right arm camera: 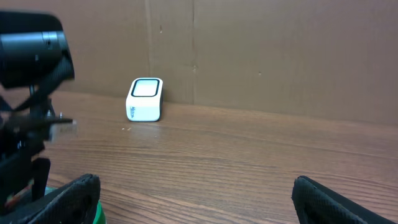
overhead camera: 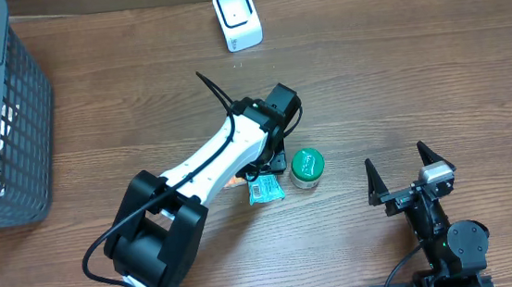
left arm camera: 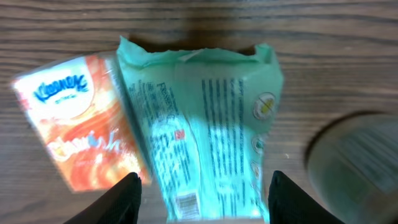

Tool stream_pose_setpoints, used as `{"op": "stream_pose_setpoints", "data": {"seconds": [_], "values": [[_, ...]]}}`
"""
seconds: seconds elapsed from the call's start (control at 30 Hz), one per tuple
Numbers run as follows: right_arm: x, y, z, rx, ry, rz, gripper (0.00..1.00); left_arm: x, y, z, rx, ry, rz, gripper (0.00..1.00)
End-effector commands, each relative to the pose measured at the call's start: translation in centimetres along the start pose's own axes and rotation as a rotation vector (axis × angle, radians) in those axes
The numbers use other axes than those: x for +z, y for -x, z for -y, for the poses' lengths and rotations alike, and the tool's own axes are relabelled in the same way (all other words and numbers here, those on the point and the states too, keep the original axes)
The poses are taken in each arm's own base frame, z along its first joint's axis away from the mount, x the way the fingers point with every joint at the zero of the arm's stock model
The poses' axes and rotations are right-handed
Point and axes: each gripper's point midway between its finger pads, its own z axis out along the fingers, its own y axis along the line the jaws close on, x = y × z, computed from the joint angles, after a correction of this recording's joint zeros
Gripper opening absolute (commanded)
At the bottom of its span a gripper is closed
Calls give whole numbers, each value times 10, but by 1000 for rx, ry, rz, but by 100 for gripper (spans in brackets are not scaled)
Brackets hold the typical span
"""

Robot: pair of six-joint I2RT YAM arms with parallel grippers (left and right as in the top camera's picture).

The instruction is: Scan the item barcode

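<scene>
Tabletop from above. The left gripper [left arm camera: 204, 182] hangs over the table's middle, its fingers [left arm camera: 127, 198] released and straddling a green packet [left arm camera: 205, 112] lying flat on the wood. The packet's barcode [left arm camera: 186, 204] faces up. An orange packet [left arm camera: 81, 124] lies partly under it and a green-lidded jar [overhead camera: 307, 168] stands just beside. The white scanner [overhead camera: 237, 17] sits well apart at the far edge. The right gripper [overhead camera: 407, 175] rests spread wide, empty. A basket [overhead camera: 22, 127] stands far left.

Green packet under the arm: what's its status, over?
Left gripper open astride pale green plastic packet, lying on wooden table. Right gripper open, off to the side. Orange plastic packet against the green one; green-lidded round jar close by.
</scene>
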Motion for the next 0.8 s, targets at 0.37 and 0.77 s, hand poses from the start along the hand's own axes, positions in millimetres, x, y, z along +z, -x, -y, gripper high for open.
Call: {"op": "stream_pose_setpoints", "data": {"seconds": [0.37,0.77], "values": [[0,-2,-1,-5,3,3,100,-37,43,-79,-102,119,-4,37],[0,-2,-1,-5,3,3,100,19,16,-122,-129,170,-104,17]]}}
